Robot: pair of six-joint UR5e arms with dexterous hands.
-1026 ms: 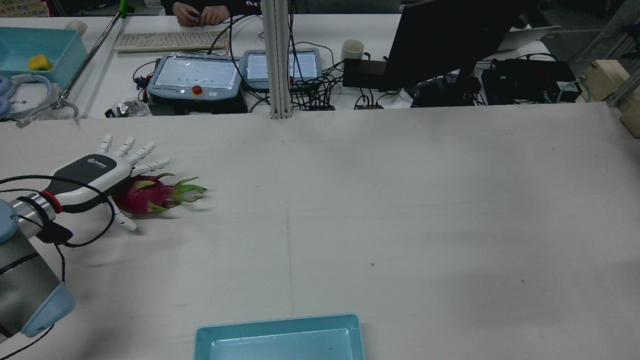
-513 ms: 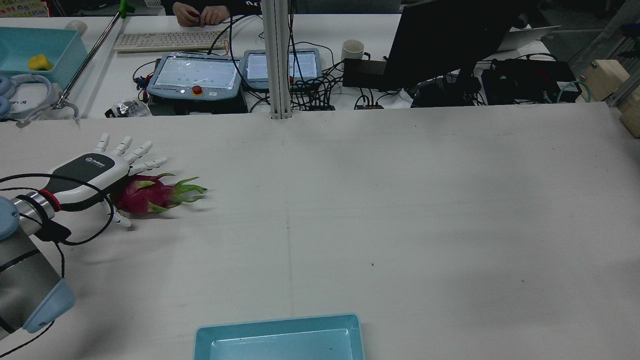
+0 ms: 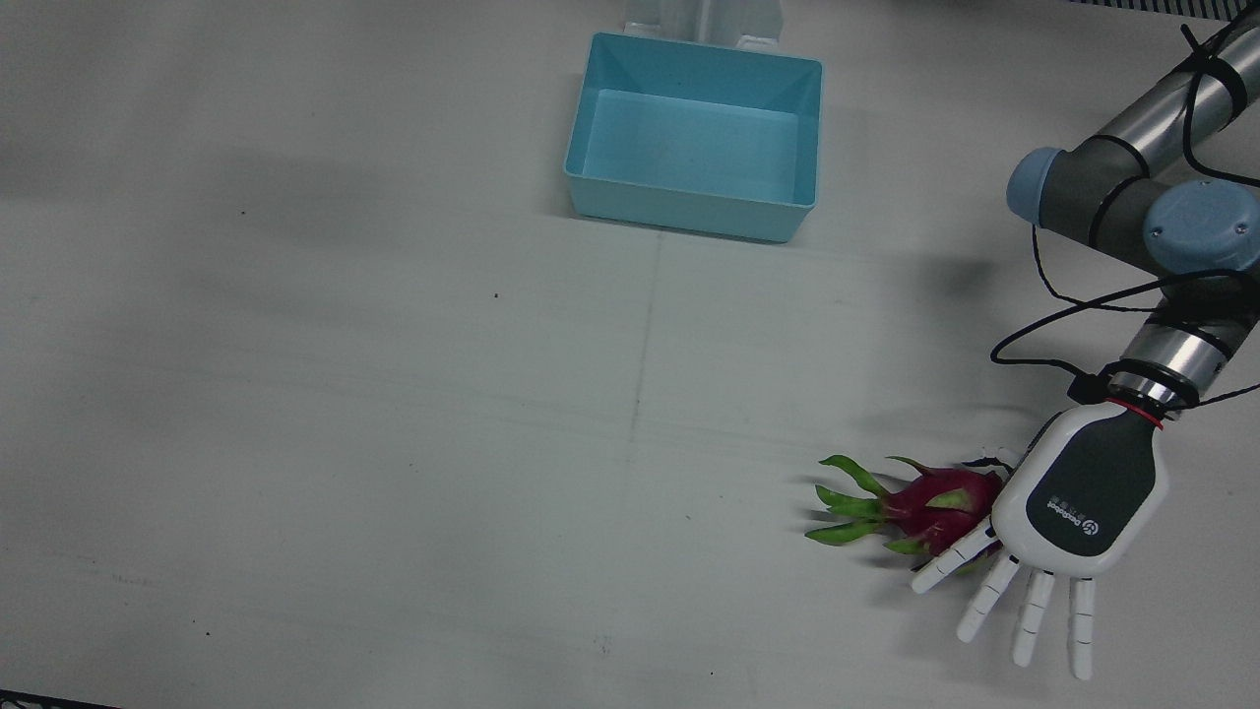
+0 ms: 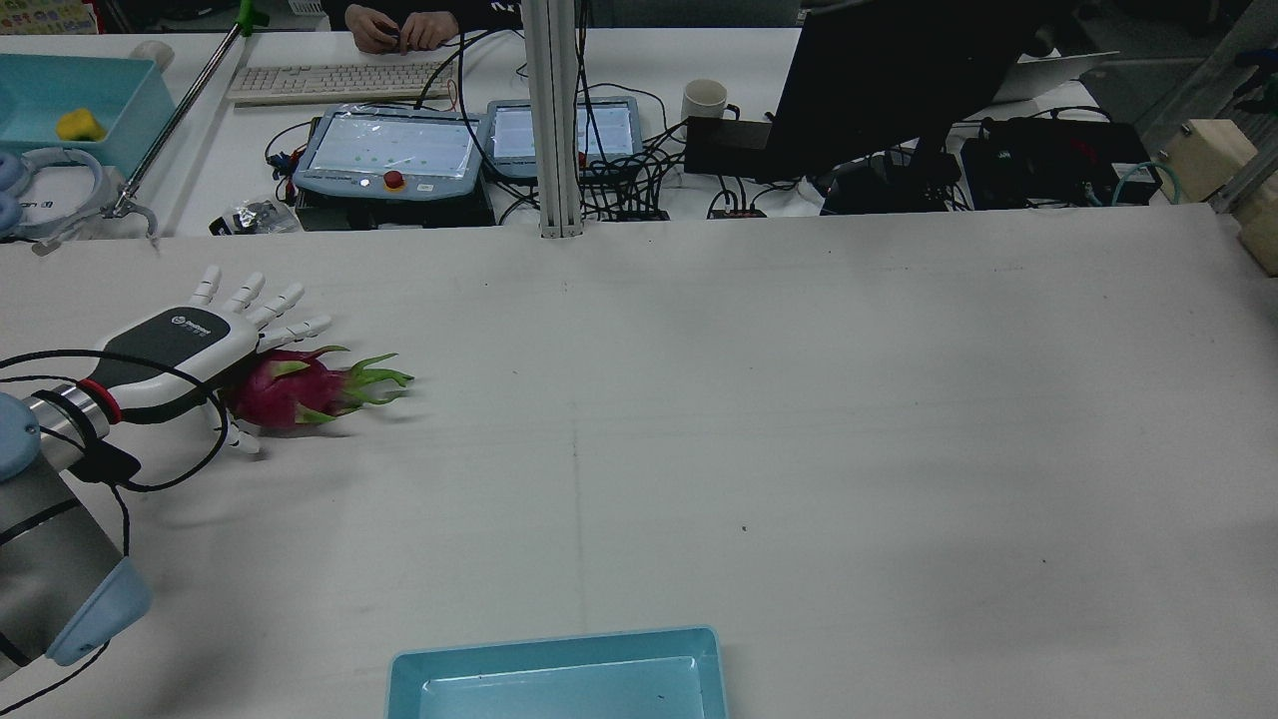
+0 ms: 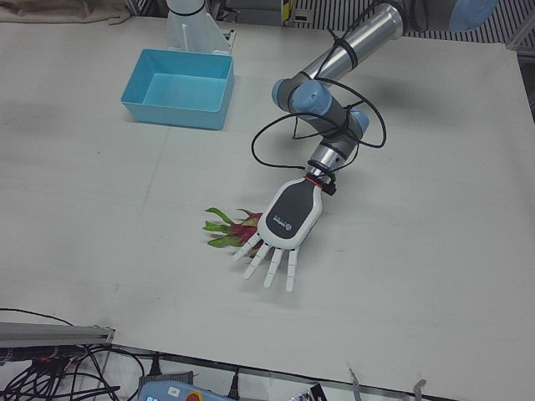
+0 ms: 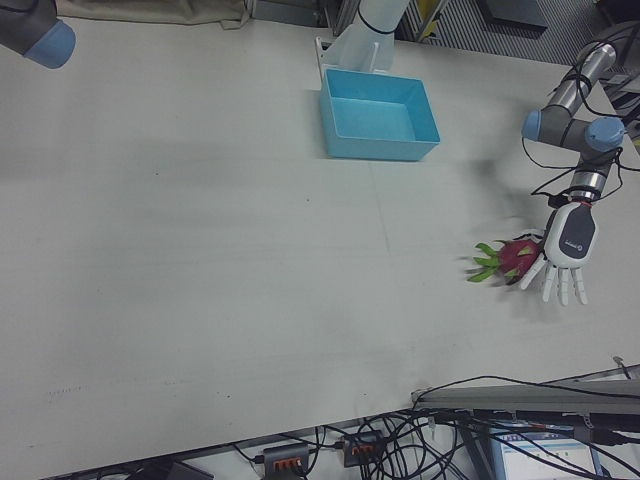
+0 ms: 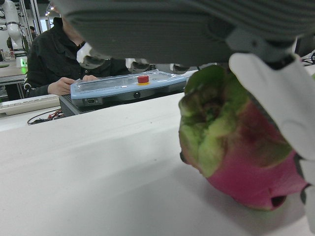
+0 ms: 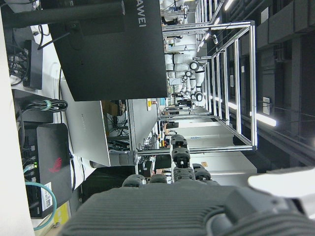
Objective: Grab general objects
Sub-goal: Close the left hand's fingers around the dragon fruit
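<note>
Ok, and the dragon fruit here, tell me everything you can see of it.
The dragon fruit lies on its side on the white table, magenta-skinned with green leafy scales pointing away from the left hand. Up close its stem end looks green and a little browned. The hand hovers over its rounded end with fingers spread and not closed on it; one finger lies beside the fruit, though contact is unclear. The blue bin stands well apart.

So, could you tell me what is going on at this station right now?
The robot's left hand is over one end of a dragon fruit lying on the white table, its fingers spread and not closed on it. A blue bin sits empty near the arms' pedestals. The right hand shows in no fixed view. A person sits at the desk beyond the table.
</note>
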